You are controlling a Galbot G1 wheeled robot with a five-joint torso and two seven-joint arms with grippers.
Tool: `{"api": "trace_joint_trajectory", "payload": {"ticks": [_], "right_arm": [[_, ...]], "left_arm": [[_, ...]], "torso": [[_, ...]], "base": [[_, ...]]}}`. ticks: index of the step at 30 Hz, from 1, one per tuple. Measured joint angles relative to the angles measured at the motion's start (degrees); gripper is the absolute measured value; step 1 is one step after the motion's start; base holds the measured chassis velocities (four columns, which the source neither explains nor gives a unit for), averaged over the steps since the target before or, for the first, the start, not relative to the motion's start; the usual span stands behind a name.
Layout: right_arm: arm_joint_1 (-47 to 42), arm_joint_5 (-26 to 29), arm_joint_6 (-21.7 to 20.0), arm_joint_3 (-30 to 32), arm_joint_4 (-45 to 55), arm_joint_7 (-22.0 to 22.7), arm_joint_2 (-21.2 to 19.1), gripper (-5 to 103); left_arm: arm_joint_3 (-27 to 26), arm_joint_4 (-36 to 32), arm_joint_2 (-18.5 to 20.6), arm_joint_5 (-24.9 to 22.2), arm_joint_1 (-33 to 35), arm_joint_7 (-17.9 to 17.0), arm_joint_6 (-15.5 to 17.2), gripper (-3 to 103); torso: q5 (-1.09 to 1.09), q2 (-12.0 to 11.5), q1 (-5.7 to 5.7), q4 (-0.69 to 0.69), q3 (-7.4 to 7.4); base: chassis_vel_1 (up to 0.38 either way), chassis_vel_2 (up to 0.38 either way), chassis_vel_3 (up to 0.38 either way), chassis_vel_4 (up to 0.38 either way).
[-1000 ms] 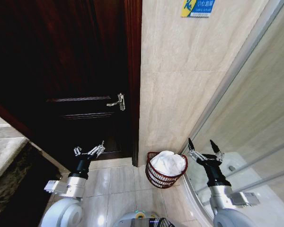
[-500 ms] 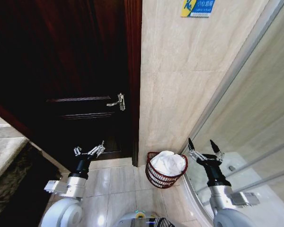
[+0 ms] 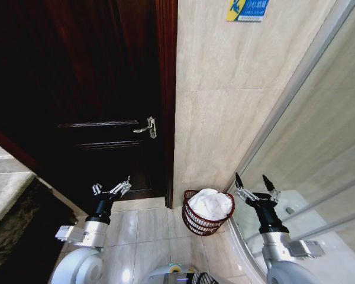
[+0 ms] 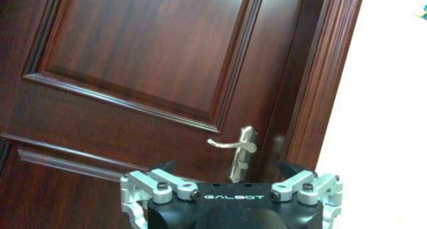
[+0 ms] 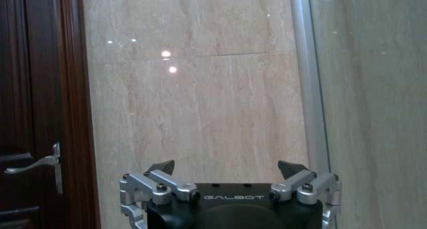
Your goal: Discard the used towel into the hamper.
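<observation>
Fingers spread wide and empty on both the right gripper [image 3: 253,184], raised just beside the hamper [image 3: 205,221], and the left gripper [image 3: 112,189] near the door [image 3: 94,89]; the white towel [image 3: 210,204] already fills the hamper on the floor [image 3: 148,231], so the discard appears complete.

The hamper [image 3: 206,220] is set on the floor [image 3: 148,228] against the far wall [image 3: 225,118], the towel [image 3: 210,203] piled in it. The door [image 3: 89,100] is found left, the glass screen [image 3: 319,148] right.
</observation>
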Motion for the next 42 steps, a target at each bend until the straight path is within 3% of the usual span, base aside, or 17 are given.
{"api": "trace_joint_trajectory", "payload": {"ticks": [13, 16, 17, 20, 23, 28, 33, 36, 42], "right_arm": [[0.00, -0.07, 0.00, 0.00, -0.02, 0.00, 0.00, 100], [0.23, -3.41, 0.23, -0.21, -0.37, 0.46, 0.23, 100], [0.23, -3.41, 0.23, -0.21, -0.37, 0.46, 0.23, 100], [0.88, -12.03, 0.91, -0.86, -1.45, 2.05, 0.99, 100], [1.04, -14.15, 1.11, -1.04, -1.71, 2.47, 1.16, 100], [1.07, -14.46, 1.14, -1.06, -1.77, 2.55, 1.17, 100], [1.59, -14.16, 0.87, -1.26, -1.55, 1.70, 1.18, 100], [4.36, -10.07, -1.63, -2.24, 0.42, -3.73, 1.19, 100], [5.67, -7.82, -1.39, -1.99, -0.07, -4.71, 1.21, 100]], "left_arm": [[0.03, 0.00, -1.26, 1.84, 0.47, 0.23, 0.00, 100], [0.21, 0.17, -5.09, 7.53, 1.91, 1.07, 0.00, 100], [0.21, 0.17, -5.09, 7.53, 1.91, 1.07, 0.00, 100], [0.49, 0.47, -10.48, 15.50, 3.96, 2.29, 0.00, 100], [0.53, 0.51, -12.85, 18.52, 4.80, 2.82, 0.02, 100], [-1.06, -2.89, -13.47, 14.23, 3.63, 4.32, 0.97, 100], [-1.00, -2.97, -13.43, 13.13, 3.61, 5.06, 1.19, 100], [-0.83, -3.02, -13.36, 12.99, 3.98, 5.15, 1.29, 100], [-1.00, -3.10, -13.27, 12.58, 4.30, 4.91, 1.09, 100]], "torso": [[0.01, 0.00, 0.00, -0.01, 0.00], [0.00, 0.00, 0.00, 0.00, 0.00], [0.00, 0.00, 0.00, 0.00, 0.00], [0.01, 0.00, 0.00, 0.00, 0.00], [0.01, 0.00, 0.00, 0.02, 0.00], [0.02, 0.00, 0.00, 0.00, 0.00], [0.02, 0.00, 0.00, 0.00, 0.00], [-0.01, 0.00, 0.00, 0.00, 0.00], [0.01, 0.00, 0.00, 0.00, 0.00]], "base": [[0.000, 0.000, 0.000, 0.000], [0.000, 0.000, 0.000, 0.000], [0.000, 0.000, 0.000, 0.000], [0.000, 0.000, 0.000, 0.000], [0.000, 0.000, 0.000, 0.000], [0.000, 0.000, 0.000, 0.000], [0.000, 0.000, 0.000, 0.000], [0.000, 0.000, 0.000, 0.000], [0.000, 0.000, 0.000, 0.000]]}}
